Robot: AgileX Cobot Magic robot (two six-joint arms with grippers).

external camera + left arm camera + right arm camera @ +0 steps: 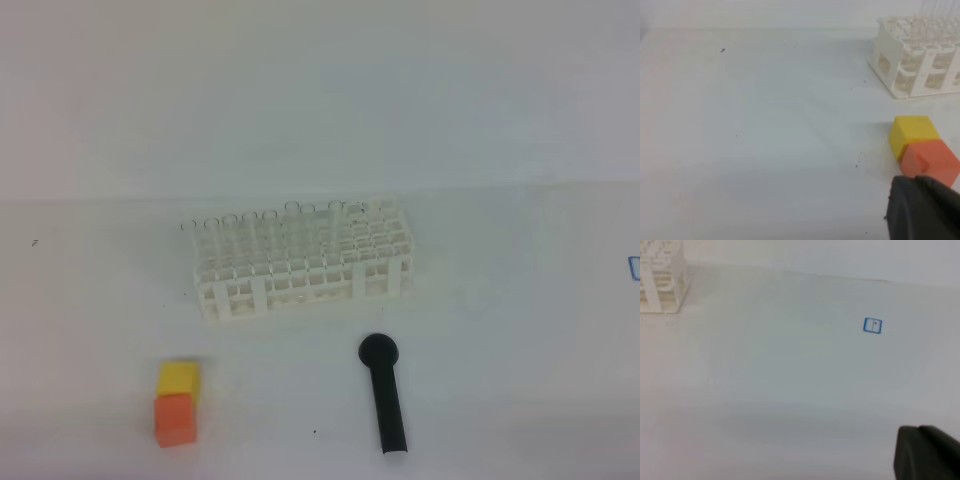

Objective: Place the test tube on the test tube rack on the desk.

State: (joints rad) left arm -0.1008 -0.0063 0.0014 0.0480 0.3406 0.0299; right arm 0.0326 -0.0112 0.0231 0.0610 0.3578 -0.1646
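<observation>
I see the white lattice test tube rack [300, 262] standing upright mid-desk [500, 330], long side toward me. Clear test tubes [292, 222] stand along its back rows, faint and hard to count.

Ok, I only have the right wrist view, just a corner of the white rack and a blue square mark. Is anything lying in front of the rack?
Observer: Yes. A black round-headed tool lies on the desk in front of the rack, toward its right end and apart from it.
Operator: Anything on the left side?
Observer: A yellow block and an orange block sit touching each other, close to the left claw.
Operator: Any loose tube?
Observer: None that I can see. There are only what look like clear tube rims along the rack's back row.
</observation>
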